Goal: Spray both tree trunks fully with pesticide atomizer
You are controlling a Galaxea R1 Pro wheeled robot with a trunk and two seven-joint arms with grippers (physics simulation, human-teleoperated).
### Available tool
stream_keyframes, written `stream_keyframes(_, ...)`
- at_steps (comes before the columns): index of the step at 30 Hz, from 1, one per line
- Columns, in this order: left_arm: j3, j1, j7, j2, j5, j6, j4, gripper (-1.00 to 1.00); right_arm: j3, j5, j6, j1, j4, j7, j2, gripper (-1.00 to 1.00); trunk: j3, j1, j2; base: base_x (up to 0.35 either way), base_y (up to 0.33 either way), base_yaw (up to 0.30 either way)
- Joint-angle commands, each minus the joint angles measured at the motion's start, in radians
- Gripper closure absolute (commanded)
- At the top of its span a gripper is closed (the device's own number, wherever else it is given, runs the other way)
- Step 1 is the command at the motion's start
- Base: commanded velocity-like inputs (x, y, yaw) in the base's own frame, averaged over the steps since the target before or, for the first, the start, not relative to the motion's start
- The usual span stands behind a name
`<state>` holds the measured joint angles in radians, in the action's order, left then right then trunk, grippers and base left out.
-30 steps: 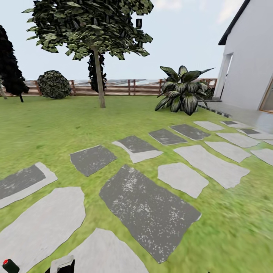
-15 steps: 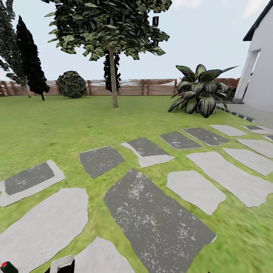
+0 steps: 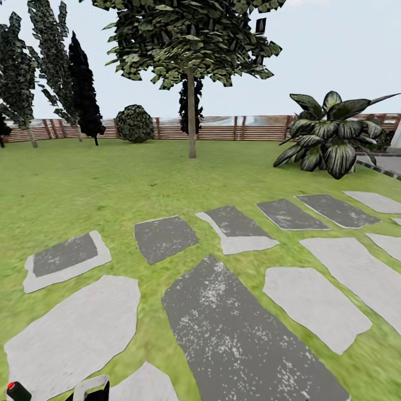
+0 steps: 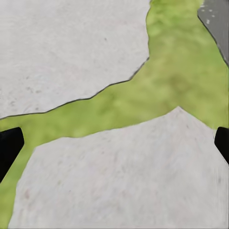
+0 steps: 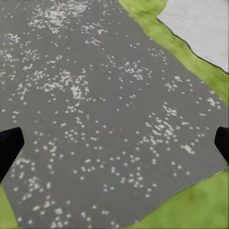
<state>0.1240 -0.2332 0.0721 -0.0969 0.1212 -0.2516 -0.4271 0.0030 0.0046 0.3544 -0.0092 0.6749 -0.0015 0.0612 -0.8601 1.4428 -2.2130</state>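
Both my pincers hang spread with nothing between the fingers: under my left pincer [image 4: 114,143] lie pale paving slabs [image 4: 71,52] and a seam of grass, under my right pincer [image 5: 114,143] a dark speckled slab [image 5: 95,105]. Beyond them the lawn [image 3: 83,178] runs to the fence [image 3: 223,128]. The atomizer isn't to be seen, so I judge nothing is done: finding, grasping and spraying all remain.

Wide green lawn [image 3: 111,178] ringed by a brown slatted fence [image 3: 223,128].
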Motion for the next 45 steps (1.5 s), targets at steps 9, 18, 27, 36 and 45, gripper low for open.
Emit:
stream_keyframes(9,-0.001,0.000,-0.001,0.000,0.000,0.000,0.001,-1.00,0.000,0.000,0.000,0.000,0.000,0.000,0.000,-1.00,0.000,0.000,0.000,0.300,-0.167,0.278)
stream_keyframes(18,-0.001,0.000,-0.001,0.000,0.000,0.000,0.001,-1.00,0.001,0.000,0.000,0.000,0.000,0.000,0.000,-1.00,0.000,0.000,0.000,0.300,-0.166,0.278)
stream_keyframes(27,-0.001,0.000,-0.001,0.000,0.000,0.000,0.001,-1.00,0.001,0.000,0.000,0.000,0.000,0.000,0.000,-1.00,0.000,0.000,0.000,0.292,-0.164,0.278)
stream_keyframes(36,-0.001,0.000,0.000,0.000,0.000,0.000,0.000,-1.00,0.001,0.000,0.001,0.000,0.000,0.000,0.000,-1.00,0.000,0.000,0.000,0.282,-0.167,0.278)
stream_keyframes(45,-0.001,0.000,0.000,0.000,0.000,0.000,0.001,-1.00,0.000,0.000,0.000,0.000,0.000,0.000,0.000,-1.00,0.000,0.000,0.000,0.281,-0.168,0.278)
